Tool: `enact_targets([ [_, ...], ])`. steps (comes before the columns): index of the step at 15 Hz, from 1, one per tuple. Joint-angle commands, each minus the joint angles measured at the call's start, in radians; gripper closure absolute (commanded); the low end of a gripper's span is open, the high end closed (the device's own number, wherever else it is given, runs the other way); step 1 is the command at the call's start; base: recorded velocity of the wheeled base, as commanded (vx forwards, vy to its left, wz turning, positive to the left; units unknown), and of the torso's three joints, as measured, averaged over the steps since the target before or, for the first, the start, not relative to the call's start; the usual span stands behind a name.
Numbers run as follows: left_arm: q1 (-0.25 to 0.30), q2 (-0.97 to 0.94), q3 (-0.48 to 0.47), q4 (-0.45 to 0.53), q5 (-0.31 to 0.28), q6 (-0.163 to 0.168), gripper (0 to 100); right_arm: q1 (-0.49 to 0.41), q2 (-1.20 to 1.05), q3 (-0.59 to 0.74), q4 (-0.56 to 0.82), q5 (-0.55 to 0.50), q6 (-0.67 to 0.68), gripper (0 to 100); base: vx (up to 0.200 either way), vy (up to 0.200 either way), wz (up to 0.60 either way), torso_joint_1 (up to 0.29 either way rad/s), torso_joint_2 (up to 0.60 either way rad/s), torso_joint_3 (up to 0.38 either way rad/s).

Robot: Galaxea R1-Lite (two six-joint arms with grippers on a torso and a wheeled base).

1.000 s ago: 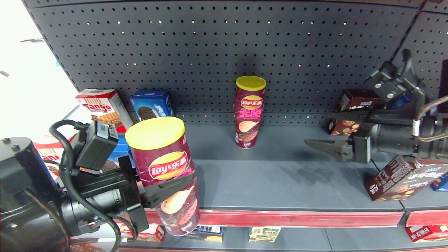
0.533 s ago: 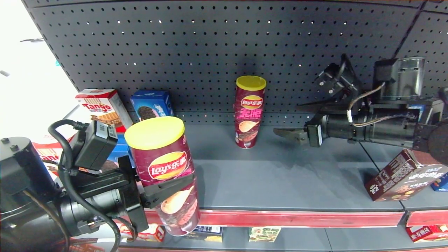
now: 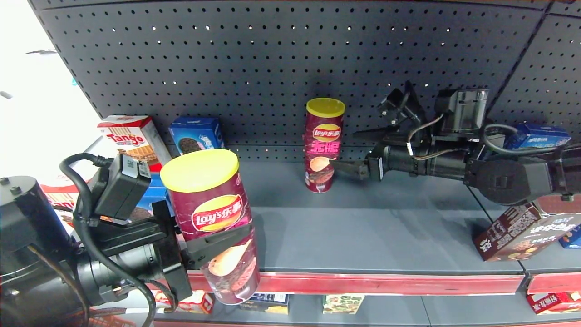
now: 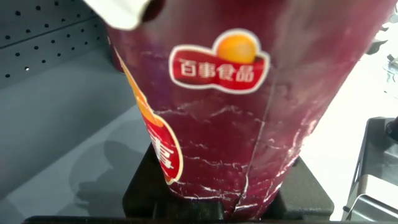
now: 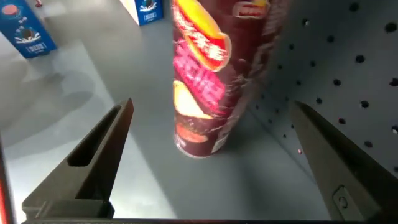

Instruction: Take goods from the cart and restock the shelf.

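Two cans, both maroon with yellow lids. Being pinched low on its body by the left gripper (image 3: 218, 249), at the lower left of the head view: the held can (image 3: 211, 213), upright, hanging just in front of the red edge strip (image 3: 386, 284) of the shelf (image 3: 363, 227). Showing close up in the left wrist view too, its creased maroon wall sitting against the gripper's dark base.

Standing upright at the middle of the head view, far back on the shelf and close against the pegboard (image 3: 272, 54): the back can (image 3: 323, 145). Hovering just right of it, level with its lower half: the right gripper (image 3: 344, 149), jaws spread wide. Lying one to each side of the back can in the right wrist view, both apart from it: the two dark fingers.

Leaning at the left of the head view, behind the held can: a red-and-white box (image 3: 131, 136) and a blue box (image 3: 197, 136). Lying tilted at the lower right, on the shelf's front part: a brown box (image 3: 522, 231). Sitting behind the right arm near the right edge: a second blue box (image 3: 535, 135).
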Motion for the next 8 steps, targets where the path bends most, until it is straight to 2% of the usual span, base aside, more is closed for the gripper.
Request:
enact_targets([
  [1,0.000,0.000,-0.001,0.000,0.000,0.000,100,-0.029,0.042,-0.030,-0.017,0.039,0.000,0,0.000,0.000,0.00,0.000,0.00,0.000],
  [4,0.000,0.000,0.001,0.000,-0.001,0.000,100,-0.074,0.065,-0.074,-0.019,0.133,0.001,0,0.000,0.000,0.00,0.000,0.00,0.000],
  [8,0.000,0.000,-0.001,0.000,-0.001,0.000,100,-0.075,0.104,-0.114,-0.017,0.192,0.003,0,0.000,0.000,0.00,0.000,0.00,0.000],
])
